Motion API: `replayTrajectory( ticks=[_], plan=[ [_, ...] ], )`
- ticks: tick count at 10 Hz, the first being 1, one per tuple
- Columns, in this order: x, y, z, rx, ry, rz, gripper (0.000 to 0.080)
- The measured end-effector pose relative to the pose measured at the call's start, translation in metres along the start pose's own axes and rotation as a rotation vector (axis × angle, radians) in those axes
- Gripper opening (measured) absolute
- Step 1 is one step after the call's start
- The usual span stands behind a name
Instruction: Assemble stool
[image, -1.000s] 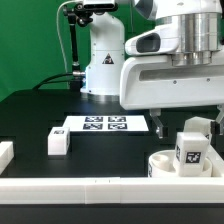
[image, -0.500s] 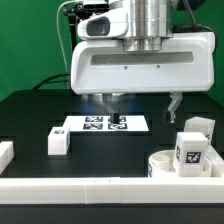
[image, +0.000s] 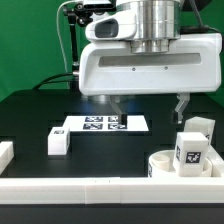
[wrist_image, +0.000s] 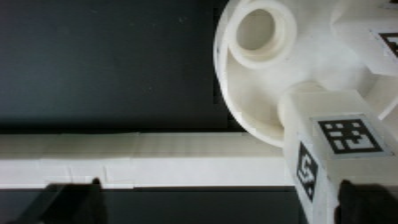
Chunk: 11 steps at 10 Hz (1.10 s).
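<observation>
Describer: Since a second ago, the large white robot arm (image: 150, 60) has swung from the exterior view's right edge towards the middle, where it hangs over the flat black worktop (image: 30, 115).

Listener: What is laid out under it?

Describer: A long white border rail (image: 80, 188) runs along the near edge. Further back lies the thin white marker board (image: 105, 124), printed with square tags. At the exterior view's right, the white round thick disc seat (image: 160, 163) lies flat, right beside the rail and seemingly touching it.

Listener: Why there?

Describer: My guess is that the rail braces it, so it cannot slide or turn while legs go in. It lies holes-up, and the wrist view shows one round socket (wrist_image: 262, 30) empty.

Listener: And the legs?

Describer: One short white blocky leg with a black-and-white tag (image: 190, 152) stands upright on the seat, apparently already fitted. A second white leg (image: 201, 126) stands just beyond the seat; what it rests on I cannot tell. A third white leg (image: 57, 142) lies loose on the worktop, near the marker board's end at the exterior view's left.

Listener: Are the jaws carrying anything?

Describer: No. They are spread wide and empty, hanging above the worktop between marker board and seat. I judge the next step is fetching a loose leg, which wide jaws suit.
</observation>
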<state>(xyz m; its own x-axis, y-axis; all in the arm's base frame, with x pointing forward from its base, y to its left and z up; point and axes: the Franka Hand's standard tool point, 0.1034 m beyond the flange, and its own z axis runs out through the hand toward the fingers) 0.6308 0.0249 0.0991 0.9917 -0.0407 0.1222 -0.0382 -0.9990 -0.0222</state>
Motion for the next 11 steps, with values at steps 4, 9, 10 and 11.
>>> replayTrajectory(
  ticks=[4, 9, 10, 11],
  plan=[
    [-0.045, 0.079, 0.006, -0.026, -0.046, 0.007, 0.0648],
    [-0.052, 0.099, 0.011, -0.029, -0.027, -0.002, 0.0648],
    [-0.053, 0.101, 0.013, -0.029, -0.028, 0.0, 0.0648],
    [-0.06, 0.115, 0.018, -0.021, -0.037, 0.037, 0.0648]
  ],
)
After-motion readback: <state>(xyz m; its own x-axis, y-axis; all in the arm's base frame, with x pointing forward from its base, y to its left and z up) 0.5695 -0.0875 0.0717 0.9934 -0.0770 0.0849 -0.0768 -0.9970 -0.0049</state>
